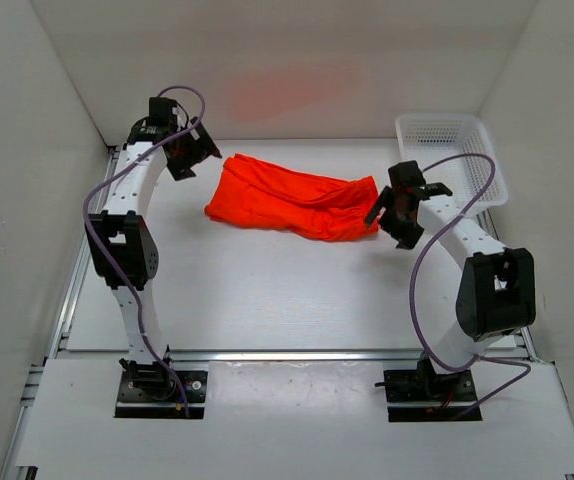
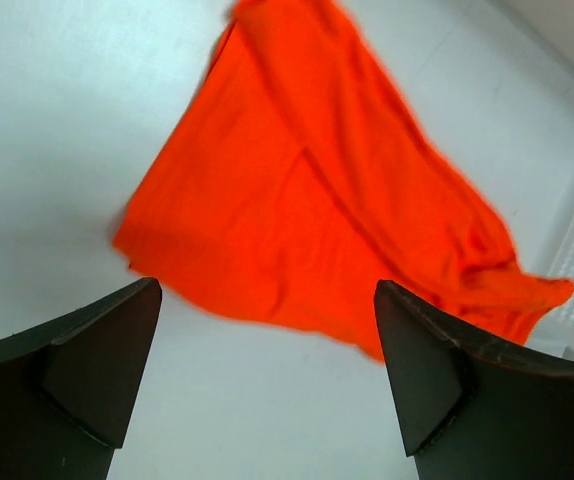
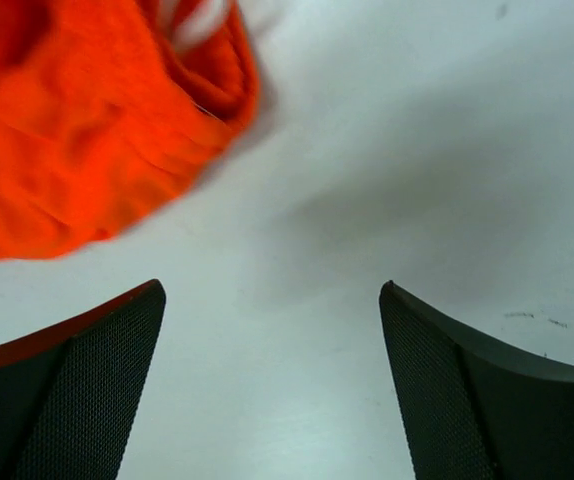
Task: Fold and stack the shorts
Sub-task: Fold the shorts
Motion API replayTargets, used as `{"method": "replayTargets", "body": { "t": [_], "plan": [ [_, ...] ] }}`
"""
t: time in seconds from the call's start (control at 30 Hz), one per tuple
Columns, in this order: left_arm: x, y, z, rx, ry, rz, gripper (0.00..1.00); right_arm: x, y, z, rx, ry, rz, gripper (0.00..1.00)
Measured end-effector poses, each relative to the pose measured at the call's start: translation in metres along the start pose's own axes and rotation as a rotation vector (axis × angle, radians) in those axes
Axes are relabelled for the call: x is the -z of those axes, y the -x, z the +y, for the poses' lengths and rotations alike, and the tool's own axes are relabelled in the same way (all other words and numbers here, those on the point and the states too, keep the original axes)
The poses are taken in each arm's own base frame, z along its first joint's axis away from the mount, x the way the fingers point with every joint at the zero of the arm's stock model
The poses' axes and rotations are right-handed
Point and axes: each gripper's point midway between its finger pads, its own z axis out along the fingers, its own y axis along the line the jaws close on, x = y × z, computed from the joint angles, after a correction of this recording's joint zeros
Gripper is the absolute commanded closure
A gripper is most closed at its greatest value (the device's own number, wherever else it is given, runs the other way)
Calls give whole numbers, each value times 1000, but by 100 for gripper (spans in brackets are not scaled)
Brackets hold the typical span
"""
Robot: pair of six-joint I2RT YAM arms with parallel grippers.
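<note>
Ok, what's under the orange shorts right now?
The shorts lie on the white table, and only bare tabletop shows around their edges. Anything directly beneath the cloth is covered, so I can't tell whether something is under them.

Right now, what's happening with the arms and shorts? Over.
Left gripper open, empty. Right gripper open, empty. Shorts on table between them, not gripped. Basket back right, partly covered by right arm.
</note>
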Motion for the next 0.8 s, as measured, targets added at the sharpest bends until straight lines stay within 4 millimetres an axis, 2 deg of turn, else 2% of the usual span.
{"method": "replayTargets", "body": {
  "t": [0.07, 0.13, 0.4, 0.47, 0.57, 0.63, 0.7, 0.73, 0.8],
  "plan": [
    [9, -18, 13, 0, 27, 36, 0, -10, -23, -12, 9, -17, 66, 5],
    [5, -39, 28, 4, 60, 88, 0, -15, -37, -17, 14, -21, 113, 3],
    [-57, -121, 94, 45, 224, 346, 0, -14, -34, 3, 6, 66, 122, 1],
    [-65, -133, 103, 54, 247, 385, 0, -16, -33, 9, 0, 86, 127, 1],
    [-67, -129, 101, 56, 243, 378, 1, -23, -35, 17, -30, 111, 146, 1],
    [-70, -127, 100, 63, 245, 378, 17, -31, -36, 23, -61, 123, 160, 1],
    [-74, -125, 98, 74, 246, 375, 58, -41, -38, 28, -94, 127, 174, 1],
    [-78, -125, 97, 74, 244, 372, 89, -46, -39, 29, -111, 128, 182, 1],
    [-85, -127, 97, 68, 236, 379, 90, -57, -40, 33, -146, 125, 188, 4]
  ]
}}
